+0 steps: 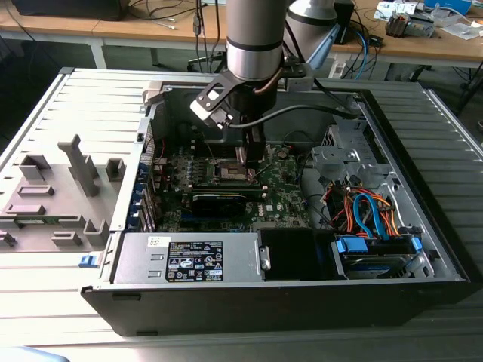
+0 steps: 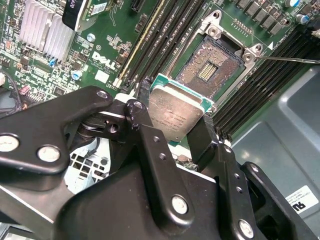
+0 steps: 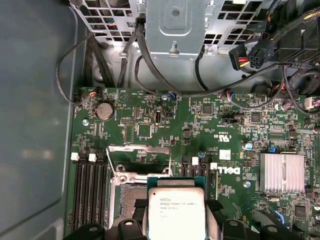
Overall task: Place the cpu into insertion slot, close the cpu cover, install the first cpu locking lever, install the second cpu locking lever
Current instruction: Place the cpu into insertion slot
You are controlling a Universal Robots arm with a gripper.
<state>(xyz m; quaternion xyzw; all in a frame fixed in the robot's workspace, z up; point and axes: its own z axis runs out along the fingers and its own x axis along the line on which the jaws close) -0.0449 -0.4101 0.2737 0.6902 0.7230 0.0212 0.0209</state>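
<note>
My gripper (image 2: 173,125) is shut on the cpu (image 2: 176,114), a flat square chip with a silvery top, pinched by its edges between two black fingers (image 2: 142,107). The insertion slot (image 2: 209,70) lies open on the green board just beyond the chip, its dark brownish centre bare. In the first wrist view the cpu (image 3: 176,212) hangs over part of the insertion slot (image 3: 127,200), and the thin silver cpu cover (image 3: 140,148) stands raised behind it. A thin wire locking lever (image 2: 290,60) sticks out beside the slot. In the exterior view my gripper (image 1: 245,157) reaches down into the computer case above the slot (image 1: 230,172).
Black memory slots (image 3: 90,195) flank the socket, and a finned heat sink (image 3: 281,172) sits nearby. A long black card (image 1: 219,202) lies in front of the socket. The case also holds a power supply (image 1: 189,260), a drive cage (image 1: 343,154) and coloured cables (image 1: 370,207).
</note>
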